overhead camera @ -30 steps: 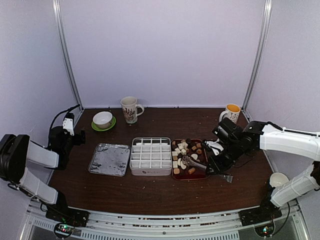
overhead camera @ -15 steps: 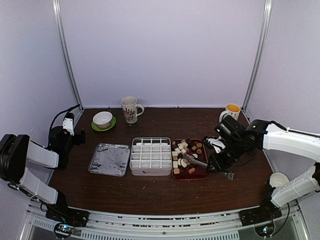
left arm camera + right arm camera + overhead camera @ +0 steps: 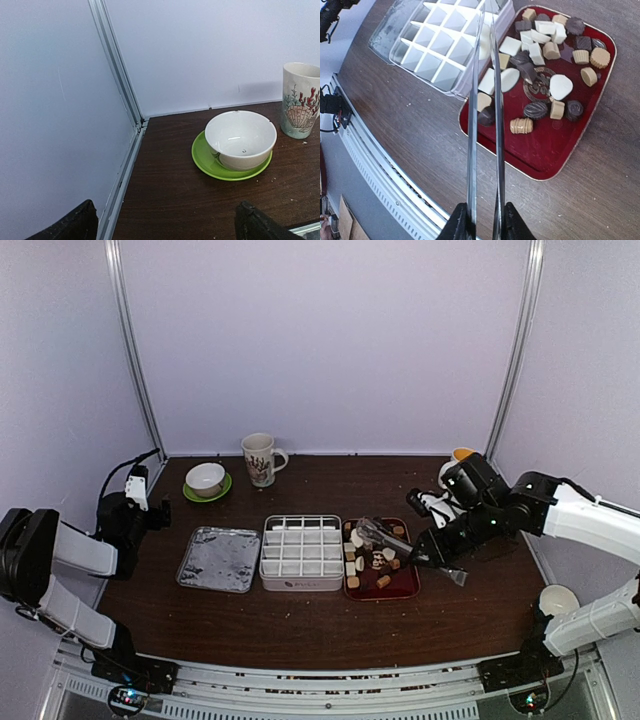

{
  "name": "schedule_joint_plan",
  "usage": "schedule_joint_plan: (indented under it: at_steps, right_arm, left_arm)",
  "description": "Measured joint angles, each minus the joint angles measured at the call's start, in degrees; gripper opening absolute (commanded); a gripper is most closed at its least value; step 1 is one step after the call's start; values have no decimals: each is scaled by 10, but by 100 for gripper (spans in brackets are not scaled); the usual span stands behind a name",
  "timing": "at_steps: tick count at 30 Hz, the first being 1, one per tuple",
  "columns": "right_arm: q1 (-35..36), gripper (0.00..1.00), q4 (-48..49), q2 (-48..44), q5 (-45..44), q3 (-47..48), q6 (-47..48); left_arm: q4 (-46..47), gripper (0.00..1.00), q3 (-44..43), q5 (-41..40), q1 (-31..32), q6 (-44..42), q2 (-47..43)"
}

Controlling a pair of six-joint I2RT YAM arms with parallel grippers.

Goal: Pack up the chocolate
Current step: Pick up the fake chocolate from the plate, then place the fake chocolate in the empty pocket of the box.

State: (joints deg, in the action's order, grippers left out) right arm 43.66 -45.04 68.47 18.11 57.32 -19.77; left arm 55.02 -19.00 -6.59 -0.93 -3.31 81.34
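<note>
Over the rim of the red tray (image 3: 560,145), right jaws clamp the tongs (image 3: 472,150); left jaws gape.

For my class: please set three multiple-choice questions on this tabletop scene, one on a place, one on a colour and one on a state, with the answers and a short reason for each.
1. Where does the white bowl stand?
A. on a blue plate
B. on the green saucer
C. on a stack of books

2. What colour is the tray under the chocolate?
A. dark red
B. blue
C. yellow

3. What is the right gripper doing?
A. hanging open with nothing in it
B. shut on a spoon
C. shut on the metal tongs

Answers:
1 B: the saucer's green rim shows all round the bowl's base.
2 A: bare dark-red floor shows between the pieces.
3 C: it clamps the tongs' handle end, and the blades reach out over the tray.
</note>
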Motion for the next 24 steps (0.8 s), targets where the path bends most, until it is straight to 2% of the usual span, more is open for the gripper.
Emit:
schedule_joint_plan:
  at_steps: [6,12,24]
  right_arm:
    - [0,21,66,23,29,17,-1]
    - [0,21,136,89,20,38,3]
    - [0,21,167,164,-34,47,32]
  left_arm:
    - [5,98,0,0,0,0,0]
    - [5,98,0,0,0,0,0]
    - [5,98,0,0,0,0,0]
